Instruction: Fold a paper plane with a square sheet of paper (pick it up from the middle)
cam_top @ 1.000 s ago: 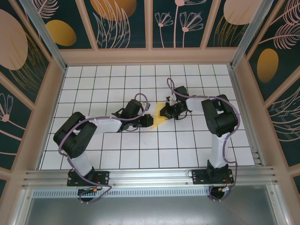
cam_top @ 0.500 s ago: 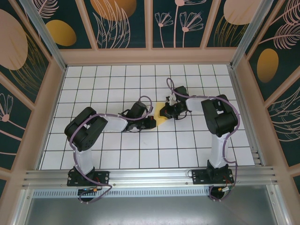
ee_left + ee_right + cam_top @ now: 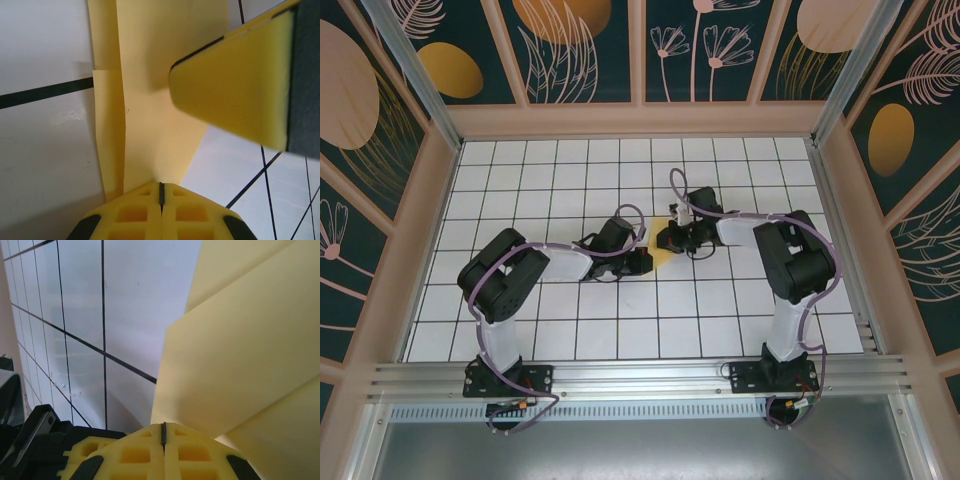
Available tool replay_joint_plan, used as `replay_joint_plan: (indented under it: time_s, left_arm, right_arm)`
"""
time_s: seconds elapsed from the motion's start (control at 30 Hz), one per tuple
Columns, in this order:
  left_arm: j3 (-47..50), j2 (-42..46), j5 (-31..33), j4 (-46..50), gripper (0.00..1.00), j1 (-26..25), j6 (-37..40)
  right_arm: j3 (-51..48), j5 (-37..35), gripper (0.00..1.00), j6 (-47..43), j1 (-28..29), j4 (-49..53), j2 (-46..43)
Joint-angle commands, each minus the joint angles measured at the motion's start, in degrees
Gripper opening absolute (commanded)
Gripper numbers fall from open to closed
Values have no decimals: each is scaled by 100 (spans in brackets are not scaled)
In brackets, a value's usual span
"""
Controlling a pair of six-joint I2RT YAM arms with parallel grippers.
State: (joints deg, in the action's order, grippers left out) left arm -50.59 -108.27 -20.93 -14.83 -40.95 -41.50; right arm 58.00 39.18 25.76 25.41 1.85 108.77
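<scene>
This paper looks light, limp and easily creased. Your left gripper sits clenched at its narrow end; your right gripper pinches an edge. Grip gently along folds.

Top view: bright, even overhead light. White grid table sharp, w/ soft short shadows under both arms. Side rails splay outward twd frame edges.

Left wrist: fingers of left gripper soft-focus. Yellow paper ahead of them fuzzy-edged, grey shadow on tile to their left. Right gripper's yellow finger up-right heavily blurred.

Right wrist: tile ahead-left of right gripper dim blue-grey. Paper OOF, gridlines bow.
</scene>
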Motion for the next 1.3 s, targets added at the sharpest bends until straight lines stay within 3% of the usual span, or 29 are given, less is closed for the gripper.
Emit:
replay_joint_plan:
  time_s: [0.0,0.3,0.43,0.9,1.27]
  left_arm:
    - [185,-25,204,322,0,-19,-51]
    - [111,415,-8,-114,0,-18,-380]
    - [55,605,244,-76,0,-18,-423]
    - [1,-102,201,458,0,-18,-403]
    - [147,-168,458,1211,0,-18,-436]
  right_arm:
    - [-11,175,5,-188,43,-57,181]
    - [160,-132,5,-282,67,395,558]
    - [117,-130,5,-264,55,363,536]
    - [202,7,4,-334,27,292,549]
    - [465,-127,4,-210,-709,-66,903]
